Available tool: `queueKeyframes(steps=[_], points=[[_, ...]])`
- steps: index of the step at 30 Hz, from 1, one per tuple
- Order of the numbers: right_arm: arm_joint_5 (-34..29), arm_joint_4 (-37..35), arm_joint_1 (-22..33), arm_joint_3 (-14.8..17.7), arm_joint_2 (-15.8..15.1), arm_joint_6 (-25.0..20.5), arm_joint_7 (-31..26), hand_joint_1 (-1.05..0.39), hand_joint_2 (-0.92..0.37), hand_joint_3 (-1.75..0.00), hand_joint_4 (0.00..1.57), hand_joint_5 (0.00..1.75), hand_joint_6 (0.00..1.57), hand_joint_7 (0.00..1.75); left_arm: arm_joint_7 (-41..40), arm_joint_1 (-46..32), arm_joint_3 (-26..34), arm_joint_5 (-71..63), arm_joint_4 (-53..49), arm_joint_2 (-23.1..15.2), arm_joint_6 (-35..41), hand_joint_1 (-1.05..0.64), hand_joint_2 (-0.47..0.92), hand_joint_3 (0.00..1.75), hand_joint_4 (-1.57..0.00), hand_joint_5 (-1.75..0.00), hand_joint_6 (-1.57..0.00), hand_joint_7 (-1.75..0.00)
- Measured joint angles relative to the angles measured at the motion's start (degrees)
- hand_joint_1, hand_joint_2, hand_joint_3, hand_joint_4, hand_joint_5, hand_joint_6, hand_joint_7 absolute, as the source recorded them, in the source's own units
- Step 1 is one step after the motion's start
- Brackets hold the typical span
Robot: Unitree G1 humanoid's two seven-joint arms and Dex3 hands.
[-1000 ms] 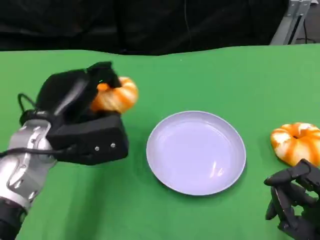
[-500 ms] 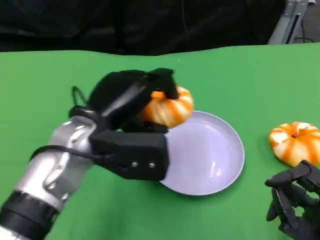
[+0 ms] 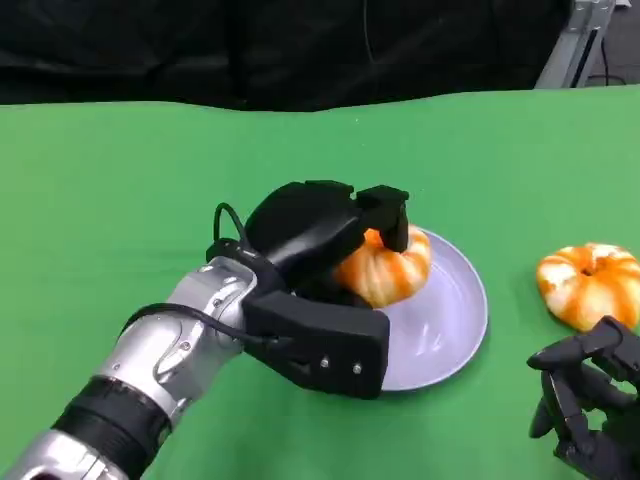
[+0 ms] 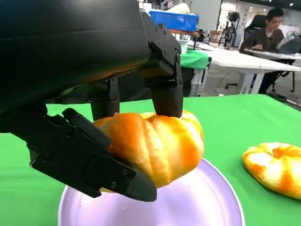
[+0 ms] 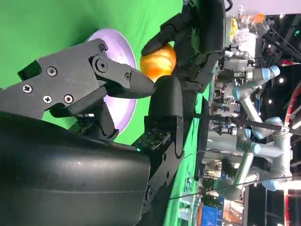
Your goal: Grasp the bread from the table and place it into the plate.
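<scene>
The round, ring-shaped orange-and-white glazed bread [image 3: 385, 270] is gripped by the black left hand [image 3: 320, 265] and held over the middle of the pale lilac round plate [image 3: 455, 320]. In the left wrist view the bread [image 4: 155, 143] is pinched between black fingers [image 4: 167, 89] above and a broad thumb below, clear of the plate's glossy surface [image 4: 197, 202] (a narrow gap shows beneath it). The plate lies flat on the green desk [image 3: 120, 200]. A second, similar orange-and-white bread [image 3: 587, 285] lies on the desk to the right of the plate, apart from its rim.
</scene>
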State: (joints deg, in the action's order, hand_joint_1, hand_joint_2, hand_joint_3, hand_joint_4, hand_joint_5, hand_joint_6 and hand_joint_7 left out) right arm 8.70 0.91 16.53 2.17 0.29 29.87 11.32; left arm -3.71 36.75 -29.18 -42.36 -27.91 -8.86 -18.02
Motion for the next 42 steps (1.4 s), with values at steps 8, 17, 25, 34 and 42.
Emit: queueKeyframes(steps=[8, 17, 25, 34, 42], points=[[-2.00, 1.05, 0.40, -0.75, 0.16, -0.51, -1.28, -0.14, -0.74, -0.82, 0.85, 1.68, 0.76, 1.46, -2.39, 1.71, -2.83, -2.60, -6.70, 1.14, -1.42, -0.03, 0.92, 0.12, -0.60, -1.75, -0.54, -1.63], [-1.81, 0.97, 0.30, -0.88, 0.19, -0.82, -1.06, -0.15, -0.77, -0.77, 0.85, 1.68, 0.76, 1.46, -0.85, 2.61, -3.25, -2.39, -6.48, 0.95, -1.62, -0.31, 0.92, 0.24, -0.83, -0.32, -0.89, -0.09], [-1.42, 0.66, 0.04, -0.85, 0.19, -0.79, -0.45, -0.14, -0.75, -0.79, 0.86, 1.68, 0.78, 1.45, 13.80, 2.87, -4.36, -1.15, -1.99, -1.78, 1.04, -0.82, 0.92, 0.38, -0.28, 0.00, -0.41, 0.00], [-0.74, 0.70, 0.14, -0.83, 0.22, -0.93, -0.38, -0.15, -0.74, -0.80, 0.85, 1.67, 0.78, 1.42, 15.98, 0.55, -4.23, -0.66, 1.44, -4.33, 2.90, -0.94, 0.92, 0.49, -0.08, 0.00, -0.29, 0.00], [-0.86, 0.22, -0.06, -0.75, 0.22, -0.92, -0.35, -0.15, -0.74, -0.80, 0.85, 1.66, 0.78, 1.43, 14.79, -2.51, -1.09, 2.68, 2.64, -5.86, 0.01, -0.95, 0.92, 0.48, -0.12, -0.02, -0.32, -0.01]])
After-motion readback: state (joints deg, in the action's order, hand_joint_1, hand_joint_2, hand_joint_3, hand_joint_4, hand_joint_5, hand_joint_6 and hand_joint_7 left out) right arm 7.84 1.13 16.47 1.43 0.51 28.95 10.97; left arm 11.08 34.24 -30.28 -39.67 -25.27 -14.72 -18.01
